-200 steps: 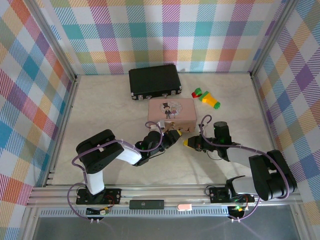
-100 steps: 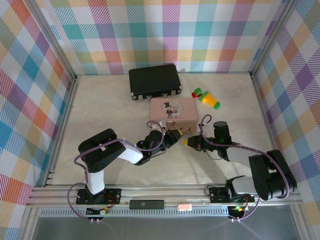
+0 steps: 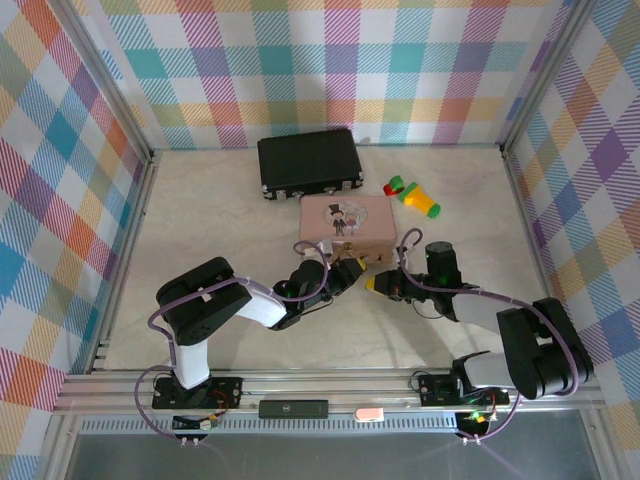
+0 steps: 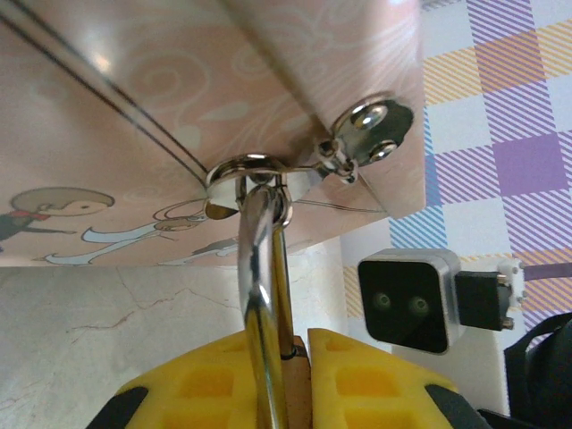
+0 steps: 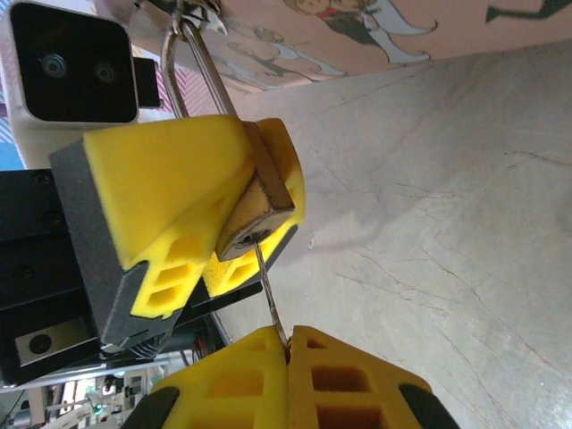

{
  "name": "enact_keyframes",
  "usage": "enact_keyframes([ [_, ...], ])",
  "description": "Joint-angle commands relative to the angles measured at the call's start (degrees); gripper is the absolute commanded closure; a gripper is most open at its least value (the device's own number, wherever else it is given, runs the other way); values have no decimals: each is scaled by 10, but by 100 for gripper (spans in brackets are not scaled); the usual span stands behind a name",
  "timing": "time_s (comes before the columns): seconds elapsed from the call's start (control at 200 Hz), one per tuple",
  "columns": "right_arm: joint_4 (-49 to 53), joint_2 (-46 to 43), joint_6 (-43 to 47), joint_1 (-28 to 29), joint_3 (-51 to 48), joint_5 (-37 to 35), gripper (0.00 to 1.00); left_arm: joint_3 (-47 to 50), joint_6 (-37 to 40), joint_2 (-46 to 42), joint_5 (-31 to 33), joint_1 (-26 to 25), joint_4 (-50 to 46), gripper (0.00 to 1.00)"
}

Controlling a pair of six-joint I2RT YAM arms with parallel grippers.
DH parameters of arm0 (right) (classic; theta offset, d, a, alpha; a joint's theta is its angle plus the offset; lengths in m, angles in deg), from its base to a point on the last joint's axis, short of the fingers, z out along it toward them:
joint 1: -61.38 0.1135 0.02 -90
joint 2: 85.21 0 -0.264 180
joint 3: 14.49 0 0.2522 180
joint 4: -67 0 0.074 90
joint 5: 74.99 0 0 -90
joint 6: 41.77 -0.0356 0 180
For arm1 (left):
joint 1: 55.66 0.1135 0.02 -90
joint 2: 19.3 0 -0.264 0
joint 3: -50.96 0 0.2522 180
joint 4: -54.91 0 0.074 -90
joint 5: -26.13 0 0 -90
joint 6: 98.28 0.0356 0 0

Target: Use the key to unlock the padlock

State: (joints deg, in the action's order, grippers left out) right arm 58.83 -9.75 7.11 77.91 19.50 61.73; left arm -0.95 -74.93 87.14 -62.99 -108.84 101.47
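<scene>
The right gripper (image 5: 288, 342), fingers pressed together, pinches the thin grey metal key (image 5: 267, 288), whose tip sits in the keyway of the small brass padlock (image 5: 255, 213). The left gripper (image 4: 288, 375) clamps the padlock's body at the 6 o'clock edge of the pink rectangular picture tin (image 3: 345, 222), where the silvery shackle (image 4: 259, 295) hangs through the steel clasp ring (image 4: 246, 172). The key is not yet seated; the next move is likely a push of the key while the left holds the padlock steady, since the thin shaft could bend. The tin is shut, contents hidden. So is the black hard case (image 3: 310, 160) at the tin's 11 o'clock. Green, red and yellow toy blocks (image 3: 412, 195) lie at 2 o'clock.
</scene>
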Motion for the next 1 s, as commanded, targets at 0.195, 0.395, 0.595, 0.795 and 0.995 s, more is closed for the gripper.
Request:
enact_keyframes([
  [0.195,-3,-11,7,3,24,-14,100,-16,-6,6,-10,-10,59,100],
  [0.395,-3,-1,13,3,39,4,100,-23,-5,8,-17,-18,51,100],
  [0.595,48,0,25,-1,87,-7,100,-24,-3,2,-28,-38,34,100],
  [0.795,51,18,4,-2,112,-20,100,-20,-5,3,-28,-57,39,100],
  [0.995,51,64,-28,-39,137,28,100,-17,-3,1,-39,-59,52,100],
])
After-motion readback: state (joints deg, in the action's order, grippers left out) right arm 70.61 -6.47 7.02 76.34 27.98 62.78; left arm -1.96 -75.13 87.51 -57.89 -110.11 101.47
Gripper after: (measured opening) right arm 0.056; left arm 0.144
